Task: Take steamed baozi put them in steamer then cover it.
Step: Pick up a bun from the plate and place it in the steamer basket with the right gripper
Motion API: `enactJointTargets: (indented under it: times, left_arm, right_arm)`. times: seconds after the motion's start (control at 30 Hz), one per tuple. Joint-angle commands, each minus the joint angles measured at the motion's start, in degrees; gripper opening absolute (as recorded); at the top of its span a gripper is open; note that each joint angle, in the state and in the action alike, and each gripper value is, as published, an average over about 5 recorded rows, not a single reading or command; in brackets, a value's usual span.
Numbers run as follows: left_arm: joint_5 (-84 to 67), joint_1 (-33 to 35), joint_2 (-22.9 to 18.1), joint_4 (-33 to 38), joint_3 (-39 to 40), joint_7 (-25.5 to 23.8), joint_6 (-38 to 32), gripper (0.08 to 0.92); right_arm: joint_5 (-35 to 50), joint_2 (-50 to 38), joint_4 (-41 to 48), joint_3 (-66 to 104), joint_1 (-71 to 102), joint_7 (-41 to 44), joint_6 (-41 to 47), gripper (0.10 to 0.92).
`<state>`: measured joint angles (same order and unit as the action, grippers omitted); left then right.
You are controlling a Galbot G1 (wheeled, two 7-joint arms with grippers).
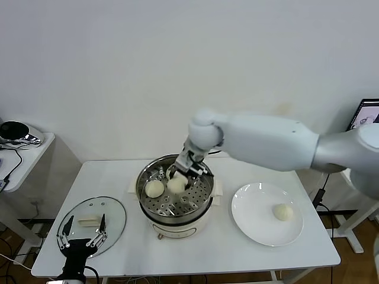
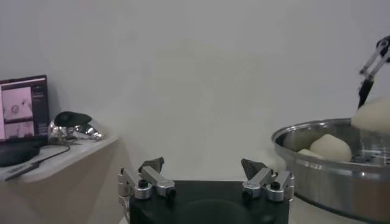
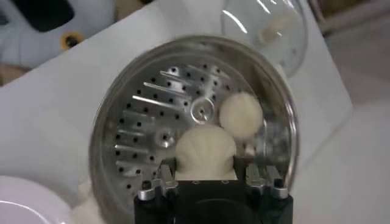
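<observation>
The steamer stands mid-table; its basket also shows in the right wrist view and the left wrist view. My right gripper reaches into it, shut on a baozi. A second baozi lies beside it on the perforated bottom. Another baozi lies on the white plate to the right. The glass cover lies flat on the table to the left. My left gripper hangs open and empty over the cover's near edge.
A side table with a shiny black object stands to the left. A screen shows at the right edge. The table's front edge runs just below the cover and the plate.
</observation>
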<state>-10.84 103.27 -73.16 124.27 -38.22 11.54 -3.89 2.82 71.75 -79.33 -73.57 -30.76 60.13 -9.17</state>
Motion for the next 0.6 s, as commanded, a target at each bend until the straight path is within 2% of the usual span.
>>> enactJointTargets:
  times: [0.03,0.53,0.6]
  left_arm:
    - [0.0,-0.1,-0.2,-0.2,-0.1,0.0,0.0,0.823]
    - [0.1,0.4,-0.3,-1.0,-0.3,0.2,-1.1,0.823]
    - [0.1,0.4,-0.4,-0.9,-0.3,0.2,-1.1,0.823]
  right_arm:
    - [-7.2,4.7,1.6,-3.3,1.7,-0.6,-10.7,0.594]
    - [-7.2,4.2,0.7,-4.0,1.8,0.1,-12.8,0.596]
    - [-6.8,3.8,0.4,-3.8,1.3,0.1,-12.8,0.619]
